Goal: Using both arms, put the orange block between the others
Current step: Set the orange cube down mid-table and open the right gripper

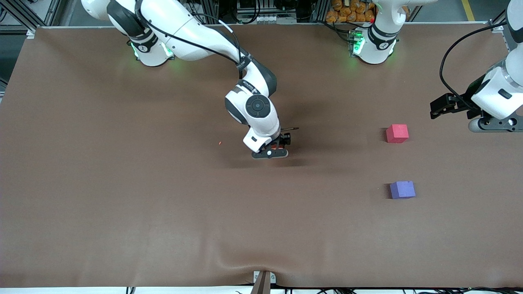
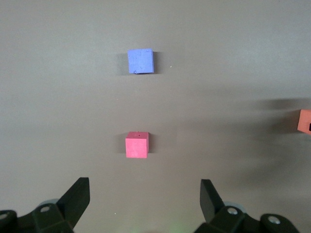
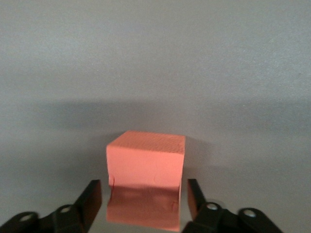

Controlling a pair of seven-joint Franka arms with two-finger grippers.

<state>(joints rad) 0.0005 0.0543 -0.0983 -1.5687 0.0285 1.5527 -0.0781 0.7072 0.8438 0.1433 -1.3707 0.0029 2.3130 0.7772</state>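
The orange block [image 3: 146, 162] rests on the brown table near its middle, between the fingers of my right gripper [image 3: 144, 191]. That gripper is open, with a small gap on each side of the block. In the front view the right gripper [image 1: 273, 149] hides the block. The left wrist view catches the orange block [image 2: 305, 120] at its edge. The red-pink cube [image 1: 397, 133] and the purple-blue cube [image 1: 402, 190] lie toward the left arm's end, the purple-blue one nearer the front camera. My left gripper [image 1: 436, 108] hovers open and empty beside the red-pink cube [image 2: 137, 145], the purple-blue cube [image 2: 141, 61] past it.
A tiny red speck [image 1: 220, 143] lies on the table cover toward the right arm's end from the right gripper. A clamp [image 1: 262, 281] holds the cover at the table's front edge. A gap of bare cover separates the two cubes.
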